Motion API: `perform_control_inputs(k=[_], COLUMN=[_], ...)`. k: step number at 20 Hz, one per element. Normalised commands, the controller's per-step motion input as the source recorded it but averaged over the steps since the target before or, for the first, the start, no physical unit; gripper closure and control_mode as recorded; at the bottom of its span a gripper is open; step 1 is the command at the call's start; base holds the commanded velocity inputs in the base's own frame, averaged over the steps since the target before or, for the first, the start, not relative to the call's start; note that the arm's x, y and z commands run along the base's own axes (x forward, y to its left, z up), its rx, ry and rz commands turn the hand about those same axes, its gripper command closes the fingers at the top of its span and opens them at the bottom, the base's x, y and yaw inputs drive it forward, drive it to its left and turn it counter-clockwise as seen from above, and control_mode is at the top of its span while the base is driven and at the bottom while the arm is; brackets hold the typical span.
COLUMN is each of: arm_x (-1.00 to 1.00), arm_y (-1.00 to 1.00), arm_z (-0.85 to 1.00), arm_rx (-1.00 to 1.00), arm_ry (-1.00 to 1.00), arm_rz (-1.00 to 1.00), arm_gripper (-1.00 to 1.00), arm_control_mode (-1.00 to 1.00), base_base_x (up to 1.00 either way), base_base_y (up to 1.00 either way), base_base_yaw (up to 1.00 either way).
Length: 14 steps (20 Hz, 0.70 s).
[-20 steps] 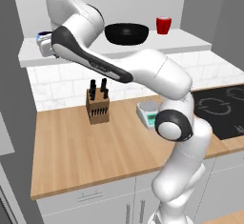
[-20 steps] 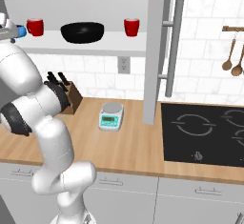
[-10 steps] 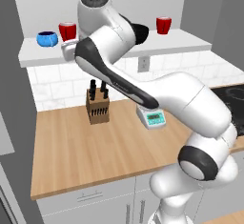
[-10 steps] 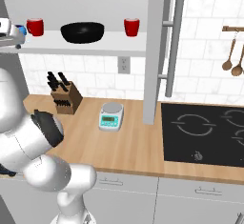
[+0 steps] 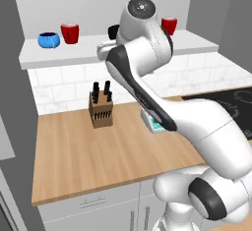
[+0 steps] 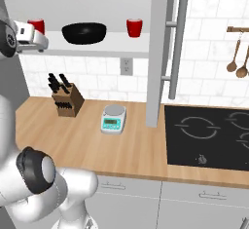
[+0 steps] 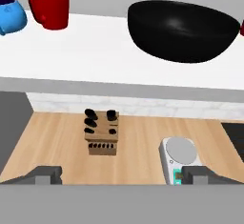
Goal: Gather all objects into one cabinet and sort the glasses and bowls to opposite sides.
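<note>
On the cabinet's pale shelf board [image 7: 105, 51] stand, left to right, the small blue bowl [image 7: 10, 15], a red cup [image 7: 47, 4] and the wide black bowl [image 7: 183, 23]. My gripper [image 7: 122, 175] hovers in front of the shelf edge, facing the gap between that cup and the black bowl. It is open and holds nothing. In the left base view the blue bowl [image 5: 48, 40] and a red cup [image 5: 70, 32] stand at the shelf's left. The second red cup [image 5: 169, 25] is at its right, and my arm hides most of the black bowl [image 5: 114, 31].
Below the shelf, a wooden knife block [image 6: 65, 101] and a white scale [image 6: 113, 118] stand on the wooden counter [image 6: 97, 145]. A dark cooktop [image 6: 209, 135] lies to the right, beyond a grey side panel [image 6: 158, 52]. Wooden utensils [image 6: 238, 57] hang on the tiled wall.
My hand has swung right along the shelf front, from beside the blue bowl to in front of the black bowl. The jaws stayed open. Nothing on the shelf moved.
</note>
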Motion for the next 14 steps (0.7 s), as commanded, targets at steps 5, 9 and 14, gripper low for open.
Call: perform_control_inputs(k=[5, 9, 14], arm_x=[0.00, 0.00, 0.00], arm_y=[-0.83, -0.74, -0.72], arm_z=[0.12, 0.02, 0.04], arm_rx=[0.00, 0.00, 0.01], arm_ry=[0.00, -0.03, -0.09], arm_rz=[-0.18, -0.14, -0.10], arm_gripper=[-1.00, -1.00, -1.00], arm_control_mode=[-1.00, -1.00, -1.00], base_base_x=[0.00, 0.00, 0.00], base_base_y=[0.00, 0.00, 0.00], base_base_yaw=[0.00, 0.00, 0.00])
